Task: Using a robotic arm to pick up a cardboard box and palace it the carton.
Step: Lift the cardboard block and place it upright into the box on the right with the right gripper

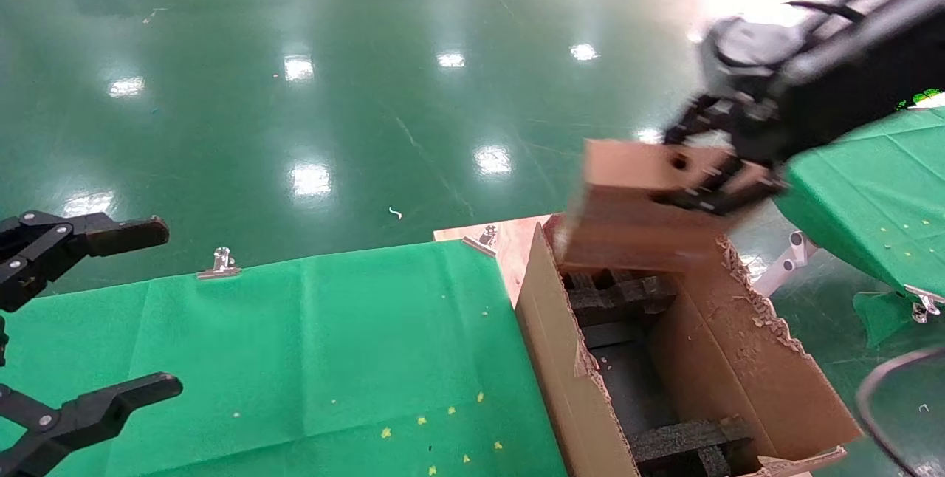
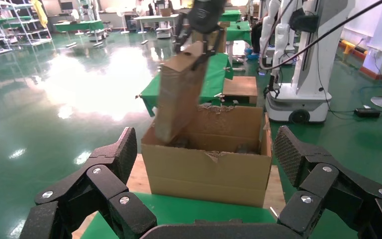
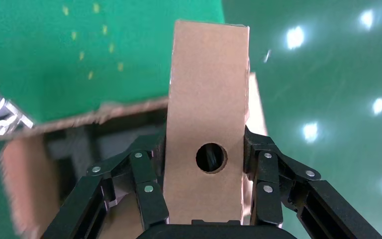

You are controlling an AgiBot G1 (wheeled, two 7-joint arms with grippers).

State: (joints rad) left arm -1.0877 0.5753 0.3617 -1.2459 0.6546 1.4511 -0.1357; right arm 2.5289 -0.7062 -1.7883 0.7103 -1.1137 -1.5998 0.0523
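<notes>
Head view: right claw (image 1: 712,167) clamps cardboard box (image 1: 635,204) above carton (image 1: 738,359), ragged flaps alongside.

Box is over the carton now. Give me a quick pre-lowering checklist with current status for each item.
1. Right gripper clamped on both sides of the cardboard box: ok.
2. Box's lower end over the carton opening, at its far end: ok.
3. Box square to the opening: not ok, tilted in the left wrist view.
4. Clear slot between the black foam inserts below the box: cannot tell.
5. Left gripper away from the carton, over the green cloth: ok.
</notes>
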